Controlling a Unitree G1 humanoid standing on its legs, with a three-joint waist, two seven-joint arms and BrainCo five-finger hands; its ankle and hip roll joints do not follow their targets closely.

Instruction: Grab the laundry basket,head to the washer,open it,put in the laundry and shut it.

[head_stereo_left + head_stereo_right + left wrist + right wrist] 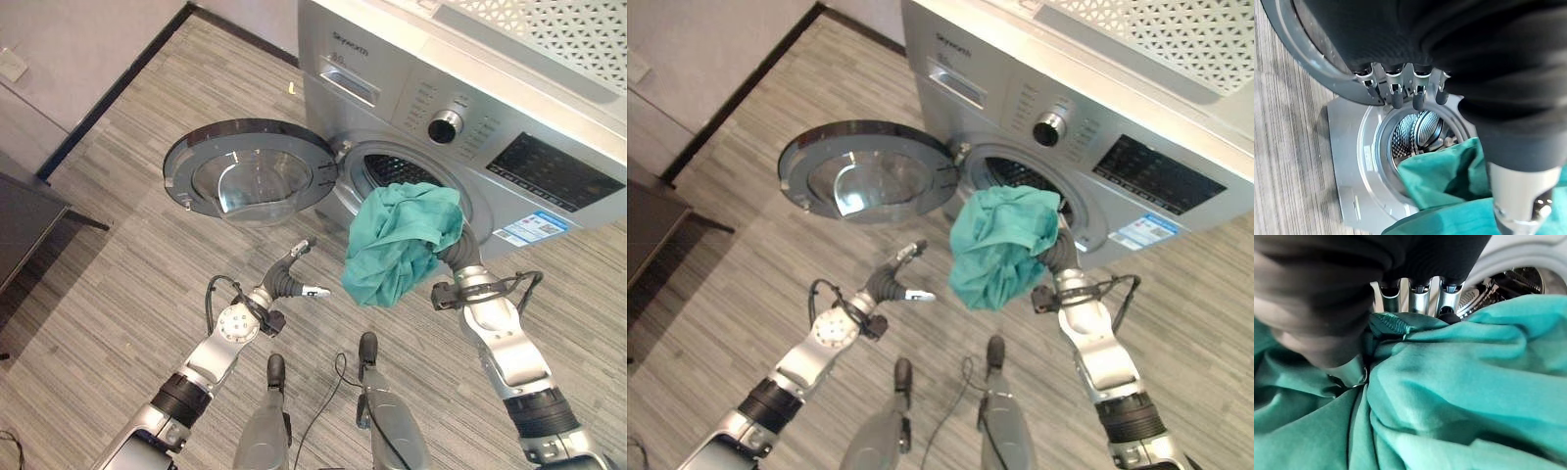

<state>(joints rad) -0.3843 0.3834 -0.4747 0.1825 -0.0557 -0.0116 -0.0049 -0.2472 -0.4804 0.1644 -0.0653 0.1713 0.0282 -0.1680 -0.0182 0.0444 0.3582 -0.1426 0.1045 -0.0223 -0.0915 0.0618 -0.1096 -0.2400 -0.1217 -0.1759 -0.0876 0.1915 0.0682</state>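
While the washer [460, 117] stands before us with its round door [250, 171] swung fully open to our left, we judge that the opening step is done and that we are now in the middle of loading. Our right robot hand [454, 250] is clamped on a bundle of teal laundry [397, 240]; in the right wrist view the fingers [1418, 296] curl down into the folds of the cloth, which bunches thickly around them. The bundle hangs in front of the lower edge of the drum opening [397, 171], with its upper part overlapping the mouth and its loose lower part drooping below the rim, outside the machine. In the left wrist view we can see the ribbed steel drum [1418, 134] past the cloth, and we judge that most of the fabric has not gone inside. Our left robot hand [292, 276] hovers free over the floor [118, 264], below the open door and just beside the cloth, with its fingers spread apart and holding nothing. What remains, as we judge it, is to push the laundry fully through the opening, let it go, draw the right arm back, and then swing the door closed against the washer front. We cannot tell whether more laundry awaits.
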